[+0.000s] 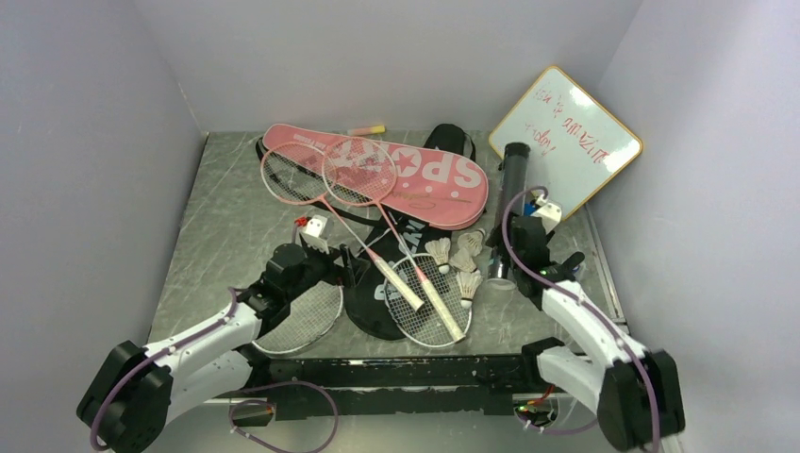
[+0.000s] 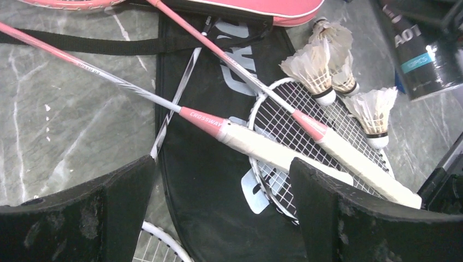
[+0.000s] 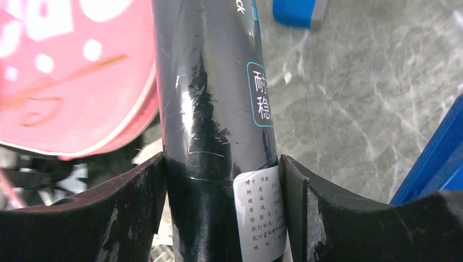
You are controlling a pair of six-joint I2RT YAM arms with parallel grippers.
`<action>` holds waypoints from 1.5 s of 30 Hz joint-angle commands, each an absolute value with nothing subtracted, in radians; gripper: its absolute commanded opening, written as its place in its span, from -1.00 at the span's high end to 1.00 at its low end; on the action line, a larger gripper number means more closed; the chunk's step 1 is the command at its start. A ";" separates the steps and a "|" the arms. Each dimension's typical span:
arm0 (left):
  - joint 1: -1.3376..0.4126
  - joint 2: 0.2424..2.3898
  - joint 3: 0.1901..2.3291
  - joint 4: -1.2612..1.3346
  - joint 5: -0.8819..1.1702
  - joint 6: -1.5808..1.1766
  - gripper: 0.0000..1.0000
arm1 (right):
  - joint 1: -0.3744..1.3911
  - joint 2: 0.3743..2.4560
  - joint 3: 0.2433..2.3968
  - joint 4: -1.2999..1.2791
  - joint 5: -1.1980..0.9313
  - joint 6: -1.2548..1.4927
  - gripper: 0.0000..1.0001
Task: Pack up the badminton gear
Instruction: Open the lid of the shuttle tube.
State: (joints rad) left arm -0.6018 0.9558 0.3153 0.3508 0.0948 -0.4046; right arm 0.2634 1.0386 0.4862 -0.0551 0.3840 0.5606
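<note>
right tool (image 3: 221, 159) is clamped on the tube (image 3: 213, 82): both fingers (image 3: 82, 218) sit flush on its sides at the labelled end, no gap in the wrist view. The tube runs front to back at the right of the tabletop (image 1: 226, 226), with the pink cover (image 1: 425, 179) just beside it on the left and the whiteboard (image 1: 566, 137) on the right. Can't tell if it is resting or lifted. Over on the other side the left tool (image 2: 221, 161) is released, jaws wide, gripping nothing, hovering above the black cover (image 2: 202, 191). Just ahead of it are two pink rackets (image 2: 202, 120). Their white grips cross over a white racket (image 2: 284, 125) whose head lies partly on the black cover, and their heads rest up on the pink cover. The shuttlecocks (image 2: 314, 71) form a loose cluster at that head's right rim, some over the strings, just left of the tube's near end. The second white racket (image 1: 302, 321) has its head on the tabletop under the left arm, just beside the black cover. The marker (image 1: 366, 129) lies at the back, behind the pink cover.
</note>
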 commanded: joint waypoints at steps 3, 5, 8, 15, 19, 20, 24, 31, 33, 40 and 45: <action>-0.601 0.954 0.316 0.419 0.155 -0.388 -0.93 | 0.262 0.811 0.545 -0.123 0.341 0.535 -0.30; -0.601 0.946 0.316 0.416 0.150 -0.388 -0.93 | 0.261 0.786 0.582 -0.151 0.296 0.525 -0.28; -0.601 0.935 0.316 0.407 0.135 -0.387 -0.93 | 0.261 0.780 0.629 -0.155 0.152 0.512 -0.22; -0.601 0.895 0.301 0.407 0.109 -0.400 -0.93 | 0.267 0.868 0.606 -0.013 -0.301 0.682 -0.11; -0.601 0.865 0.284 0.430 0.123 -0.410 -0.93 | 0.339 0.927 0.528 0.124 -0.380 0.767 -0.07; -0.601 0.861 0.281 0.442 0.129 -0.420 -0.93 | 0.368 0.928 0.514 0.151 -0.372 0.768 -0.07; -0.601 0.864 0.243 0.570 0.215 -0.513 -0.93 | 0.468 0.925 0.479 0.221 -0.347 0.755 -0.07; -0.601 0.943 0.166 0.923 0.286 -0.976 -0.93 | 0.535 0.957 0.445 0.355 -0.384 0.766 -0.06; -0.601 0.958 0.181 0.978 0.274 -1.058 -0.93 | 0.546 0.964 0.445 0.395 -0.411 0.795 -0.06; -0.612 0.992 0.251 1.007 0.196 -1.157 -0.93 | 0.590 0.952 0.482 0.430 -0.409 0.876 -0.06; -0.659 1.081 0.262 1.136 0.174 -1.239 -0.93 | 0.625 0.956 0.508 0.454 -0.427 0.903 -0.07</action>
